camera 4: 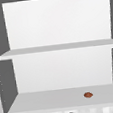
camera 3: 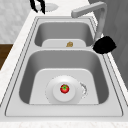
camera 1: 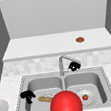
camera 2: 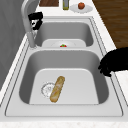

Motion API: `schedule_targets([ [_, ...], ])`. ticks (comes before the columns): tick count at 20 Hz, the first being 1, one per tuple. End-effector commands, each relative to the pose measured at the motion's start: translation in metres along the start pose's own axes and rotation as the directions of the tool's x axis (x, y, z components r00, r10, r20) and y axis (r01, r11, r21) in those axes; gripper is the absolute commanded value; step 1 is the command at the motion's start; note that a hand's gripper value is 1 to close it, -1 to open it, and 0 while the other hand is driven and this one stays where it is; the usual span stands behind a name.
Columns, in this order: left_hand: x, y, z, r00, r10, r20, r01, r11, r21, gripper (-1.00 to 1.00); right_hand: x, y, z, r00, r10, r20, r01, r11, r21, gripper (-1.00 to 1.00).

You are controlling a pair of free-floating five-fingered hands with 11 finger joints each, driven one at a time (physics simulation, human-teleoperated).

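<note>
Just past the big glossy red sphere (camera 1: 65, 105), the left hand (camera 1: 27, 95) hovers over the rim of the steel left basin (camera 2: 25, 75). Its fingers droop loose and hold nothing. It is nearest the tan baguette (camera 2: 57, 88) on the basin floor. Farther back, the right hand (camera 1: 74, 65) hangs beside the grey metal faucet (camera 1: 60, 64); I cannot tell whether it grips anything.

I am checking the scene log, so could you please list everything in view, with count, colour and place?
Sink: one, steel, two basins.
Faucet: one, grey, behind the divider.
Bread loaf: one, tan, left basin floor, over the drain.
Plate: one, white, right basin.
Tomato: one, red, on that plate.
Ball: one, red, at the sink's front.
Brown item: one, on the lower shelf.
Left hand: black, at the left basin's outer edge.
Right hand: black, beside the faucet spout.
</note>
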Motion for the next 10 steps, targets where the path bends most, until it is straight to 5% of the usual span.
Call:
schedule_targets([
  [1, 0.0, 0.0, 0.0, 1.0, 0.0, 0.0, 0.0, 1.0, 0.0, 0.0, -0.009, 0.01, 0.015, 1.0, -0.019, -0.013, 0.018, 0.997, -0.076, 1.0],
  [4, 0.0, 0.0, 0.0, 1.0, 0.0, 0.0, 0.0, 1.0, 0.0, 0.0, 0.0, 0.009, 0.023, 1.0, 0.029, -0.009, -0.03, 0.994, -0.104, 1.0],
  [5, 0.0, 0.0, 0.0, 1.0, 0.0, 0.0, 0.0, 1.0, 0.0, 0.0, 0.003, 0.0, 0.014, 0.999, -0.01, -0.038, 0.007, 0.997, -0.077, 1.0],
  [10, 0.0, 0.0, 0.0, 1.0, 0.0, 0.0, 0.0, 1.0, 0.0, 0.0, 0.027, -0.012, -0.002, 0.994, 0.1, -0.036, -0.102, 0.994, -0.047, 1.0],
])
